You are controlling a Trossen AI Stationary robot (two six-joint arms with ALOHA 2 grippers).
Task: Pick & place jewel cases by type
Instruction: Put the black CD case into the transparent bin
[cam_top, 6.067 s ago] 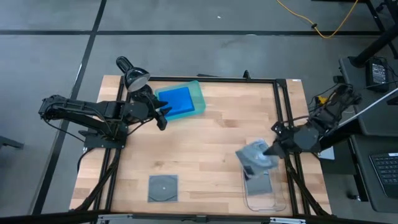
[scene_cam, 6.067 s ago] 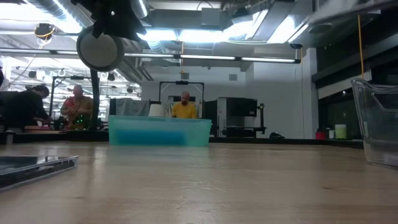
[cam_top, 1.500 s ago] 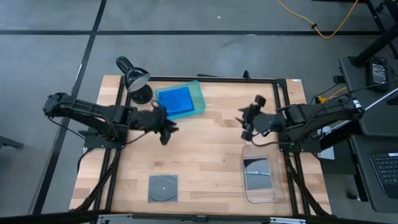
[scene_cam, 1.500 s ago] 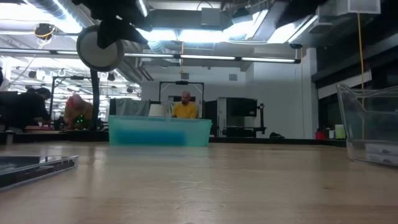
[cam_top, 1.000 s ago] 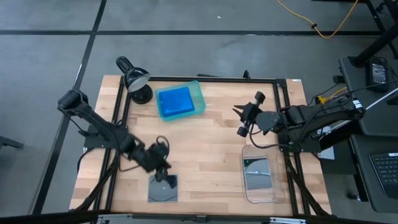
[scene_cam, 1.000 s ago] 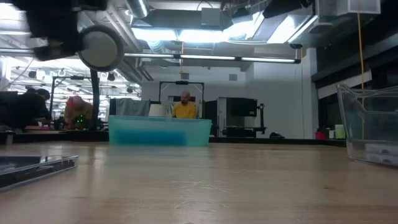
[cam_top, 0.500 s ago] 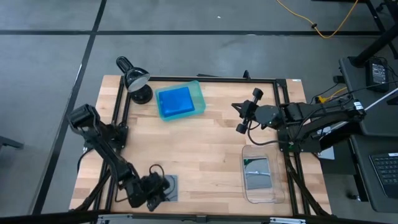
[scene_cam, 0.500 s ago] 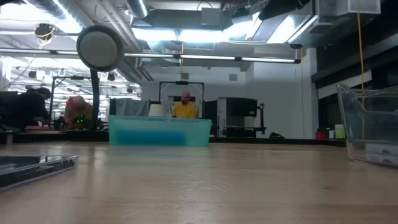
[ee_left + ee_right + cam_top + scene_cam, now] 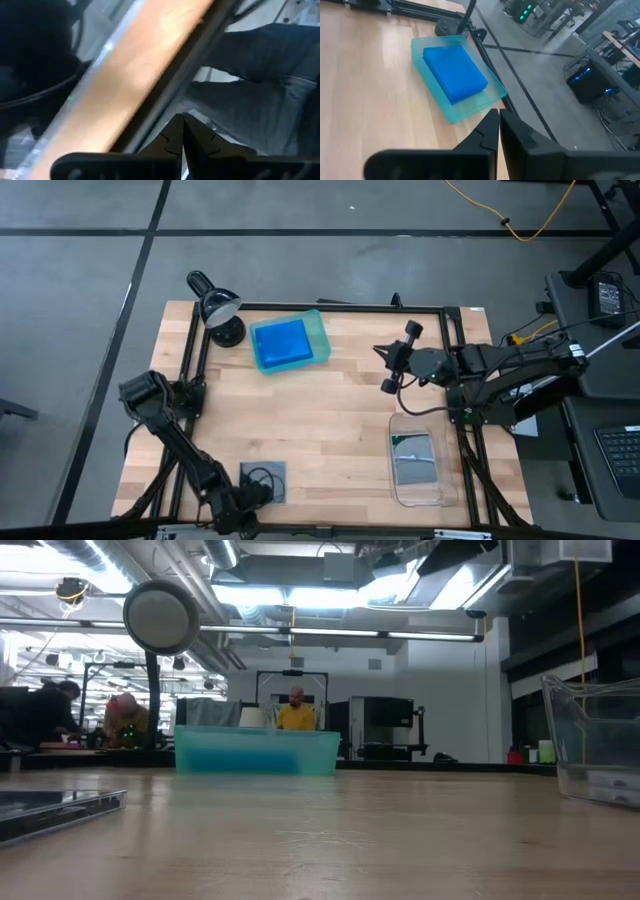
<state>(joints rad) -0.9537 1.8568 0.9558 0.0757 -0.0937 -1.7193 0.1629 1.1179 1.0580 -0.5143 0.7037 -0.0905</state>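
Swung down to the table's near edge, the left gripper (fingers pinched together, empty) sits just beside the last grey square jewel case, far nearer than the right gripper, likewise closed

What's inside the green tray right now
The green tray holds bright blue jewel cases, lying flat as a stack. Only the top one shows; how many lie beneath it is covered.

grey floor, ceiling strip lights.
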